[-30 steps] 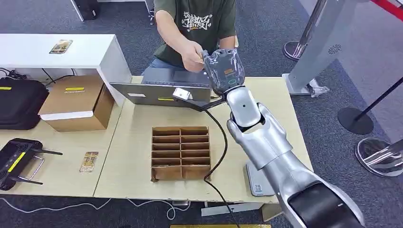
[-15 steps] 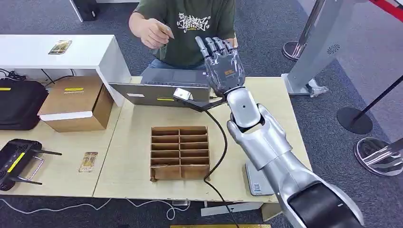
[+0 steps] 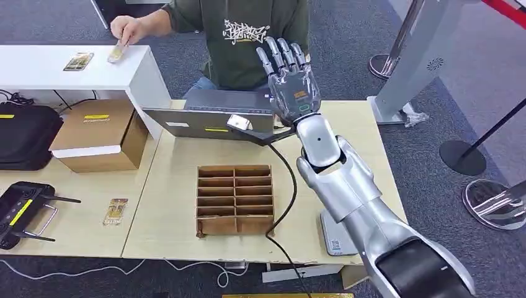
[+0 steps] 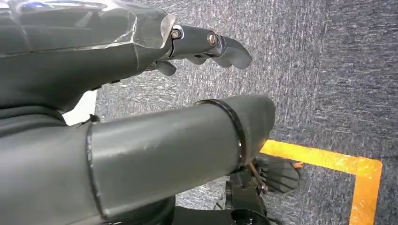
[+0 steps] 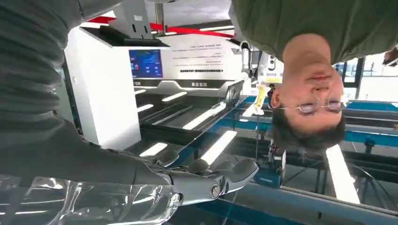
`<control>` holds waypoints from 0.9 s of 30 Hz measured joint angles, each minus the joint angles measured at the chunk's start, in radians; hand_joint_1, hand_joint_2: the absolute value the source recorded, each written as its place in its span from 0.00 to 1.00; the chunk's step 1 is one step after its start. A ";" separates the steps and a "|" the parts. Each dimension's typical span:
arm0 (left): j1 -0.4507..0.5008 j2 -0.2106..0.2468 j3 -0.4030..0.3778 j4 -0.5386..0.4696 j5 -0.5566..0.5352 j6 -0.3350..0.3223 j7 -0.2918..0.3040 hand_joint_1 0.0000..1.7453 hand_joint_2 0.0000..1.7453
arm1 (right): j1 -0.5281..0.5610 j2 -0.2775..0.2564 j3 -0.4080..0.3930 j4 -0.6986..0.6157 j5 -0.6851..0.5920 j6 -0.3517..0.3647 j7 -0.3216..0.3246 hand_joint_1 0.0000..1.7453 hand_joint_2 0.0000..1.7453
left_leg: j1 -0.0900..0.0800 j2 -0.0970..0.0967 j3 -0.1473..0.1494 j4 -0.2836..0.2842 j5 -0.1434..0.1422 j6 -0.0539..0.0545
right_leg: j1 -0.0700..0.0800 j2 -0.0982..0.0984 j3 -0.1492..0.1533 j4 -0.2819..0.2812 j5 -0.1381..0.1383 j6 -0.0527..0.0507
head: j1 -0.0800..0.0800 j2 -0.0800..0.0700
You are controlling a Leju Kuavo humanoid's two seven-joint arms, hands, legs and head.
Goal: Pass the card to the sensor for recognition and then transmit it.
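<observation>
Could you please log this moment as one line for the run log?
right hand: raised, open, empty | person's hand: setting card on white desk | left hand: hanging, empty

There are three cards: one on the white shelf, one in the person's hand, one on the table. One divided cardboard box, one plain cardboard box, one laptop.

Little can be read. The person's dark green T-shirt carries a white graffiti-style print on the chest, its letters too stylised to make out. The white panel with black text lines and the blue screen are too small to read.
</observation>
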 joint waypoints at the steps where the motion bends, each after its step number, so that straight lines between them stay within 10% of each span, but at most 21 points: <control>1: 0.000 0.000 0.000 0.000 0.000 0.000 0.000 0.00 0.00 | 0.000 0.000 0.000 0.000 0.000 0.000 0.000 0.00 1.00 | 0.000 0.000 0.000 0.000 0.000 0.000 | 0.000 0.000 0.000 0.000 0.000 0.000 | 0.000 0.000; 27: 0.012 0.010 -0.002 0.000 0.013 0.006 -0.023 0.00 0.00 | 0.147 -0.138 -0.034 -0.344 0.009 0.008 0.070 0.00 1.00 | 0.000 0.000 0.000 0.000 0.000 0.000 | 0.000 0.000 -0.001 0.000 0.000 0.000 | 0.000 0.000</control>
